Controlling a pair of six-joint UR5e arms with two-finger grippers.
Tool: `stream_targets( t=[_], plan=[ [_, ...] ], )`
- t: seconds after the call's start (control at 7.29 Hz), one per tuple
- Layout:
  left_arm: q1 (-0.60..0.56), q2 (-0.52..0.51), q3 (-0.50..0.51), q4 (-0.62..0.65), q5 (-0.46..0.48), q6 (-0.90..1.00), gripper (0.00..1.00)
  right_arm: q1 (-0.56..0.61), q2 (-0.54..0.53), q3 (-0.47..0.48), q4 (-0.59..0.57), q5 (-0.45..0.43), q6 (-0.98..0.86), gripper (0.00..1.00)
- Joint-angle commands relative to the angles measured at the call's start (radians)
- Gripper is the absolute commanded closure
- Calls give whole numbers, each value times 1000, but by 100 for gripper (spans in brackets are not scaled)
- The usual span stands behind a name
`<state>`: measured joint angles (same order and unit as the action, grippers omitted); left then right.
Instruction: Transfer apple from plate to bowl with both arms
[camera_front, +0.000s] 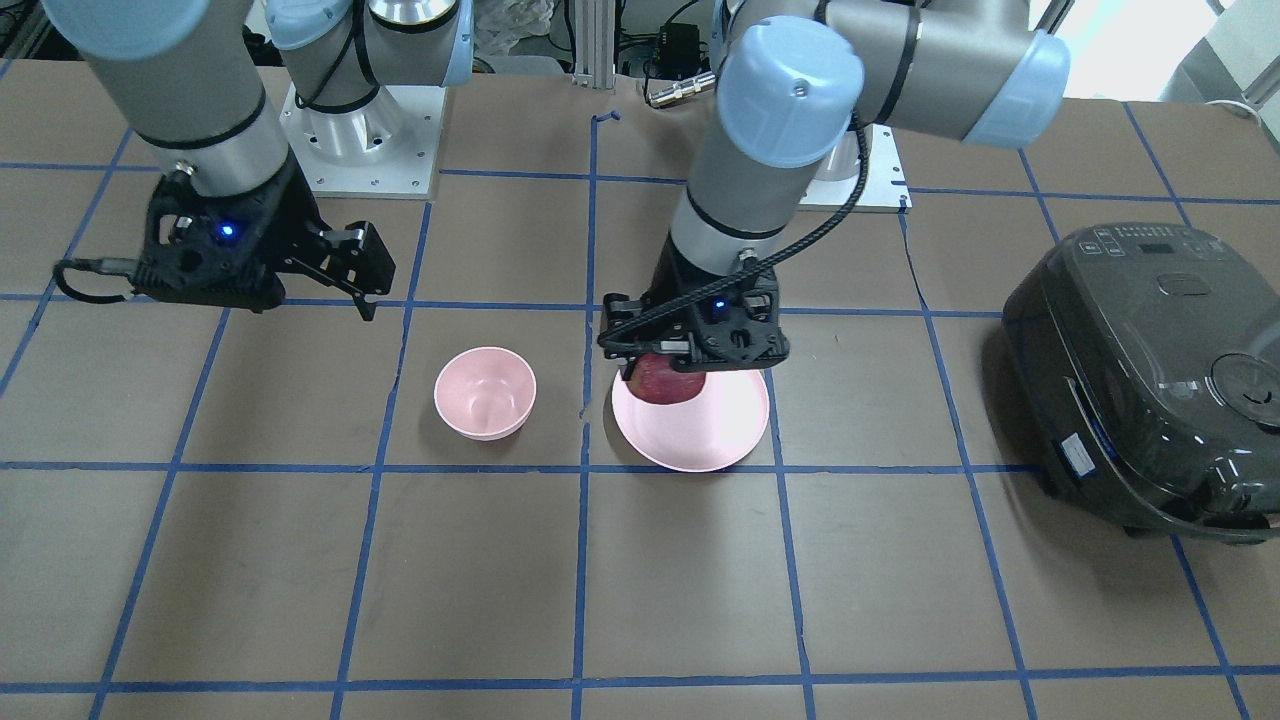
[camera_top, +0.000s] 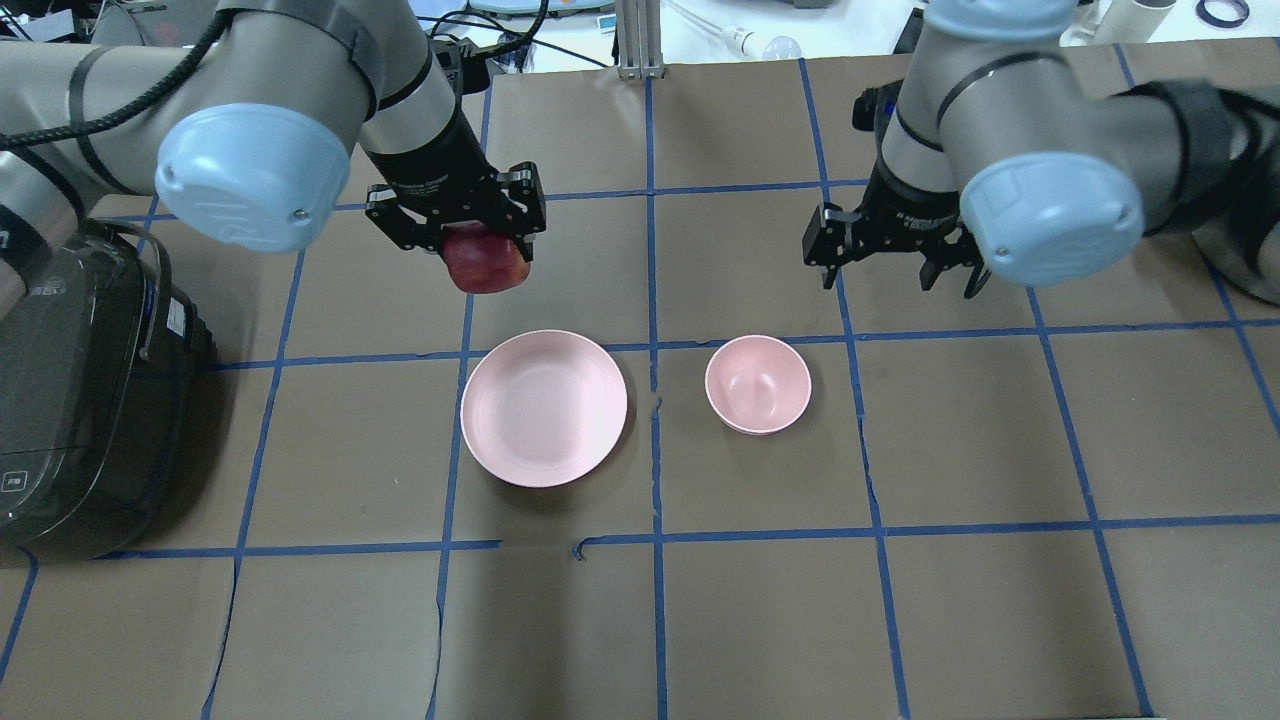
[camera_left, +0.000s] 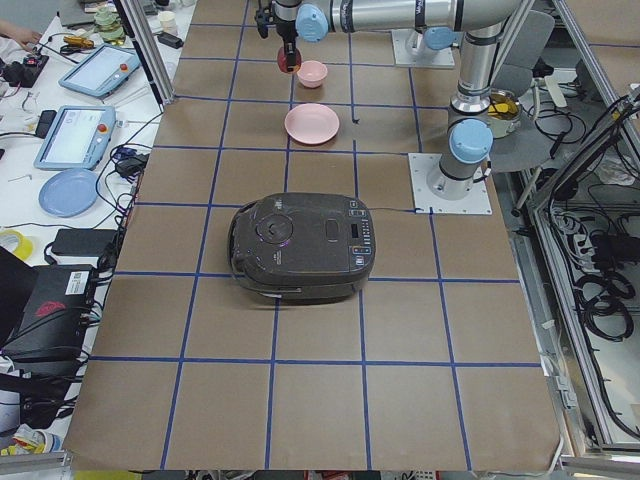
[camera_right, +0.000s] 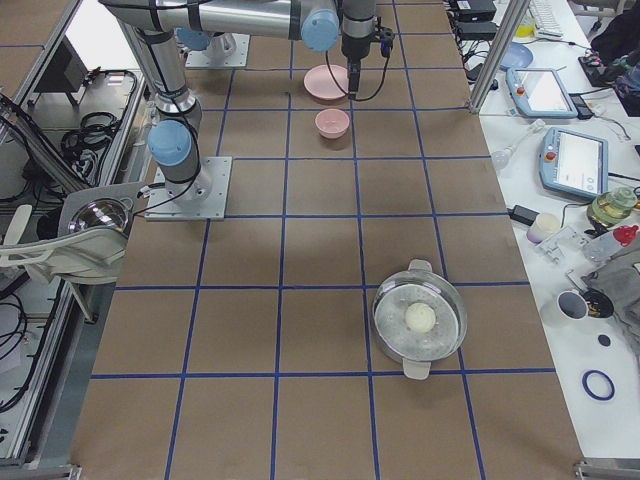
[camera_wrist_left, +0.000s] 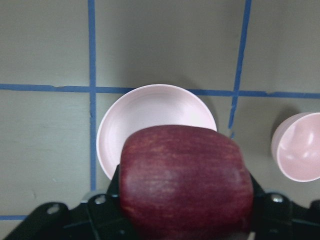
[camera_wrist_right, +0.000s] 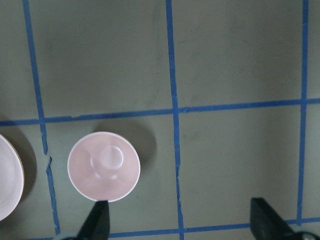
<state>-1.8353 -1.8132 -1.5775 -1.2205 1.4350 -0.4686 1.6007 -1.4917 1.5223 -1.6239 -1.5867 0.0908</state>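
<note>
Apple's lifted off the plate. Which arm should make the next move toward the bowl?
Left. The left fingers grip the apple, lifted clear of the plate. The right fingers hang open and empty near the bowl, so probably that arm is just moving back out of the way.

Bench (camera_top: 760, 600): brown paper cover, gridded with blue tape (camera_top: 980, 526).
Side table (camera_left: 100, 215): white, along the bench's 9 o'clock edge, left-end view.
Post (camera_left: 139, 45): aluminium, 11 o'clock.
Floor (camera_left: 600, 290): cables, 3 o'clock.
</note>
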Motion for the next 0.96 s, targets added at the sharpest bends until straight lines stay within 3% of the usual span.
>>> stream_targets(
  t=[0.0, 0.41, 0.82],
  plan=[
    [-140, -85, 5, 87, -8, -225, 94, -4, -1, -111, 70, -1, -2, 0],
    [-267, -179, 1, 179, -8, -357, 94, 2, -4, -111, 67, -2, -3, 0],
    [-294, -253, -4, 225, -2, -377, 93, 1, -5, -111, 67, -6, -5, 0]
  ],
)
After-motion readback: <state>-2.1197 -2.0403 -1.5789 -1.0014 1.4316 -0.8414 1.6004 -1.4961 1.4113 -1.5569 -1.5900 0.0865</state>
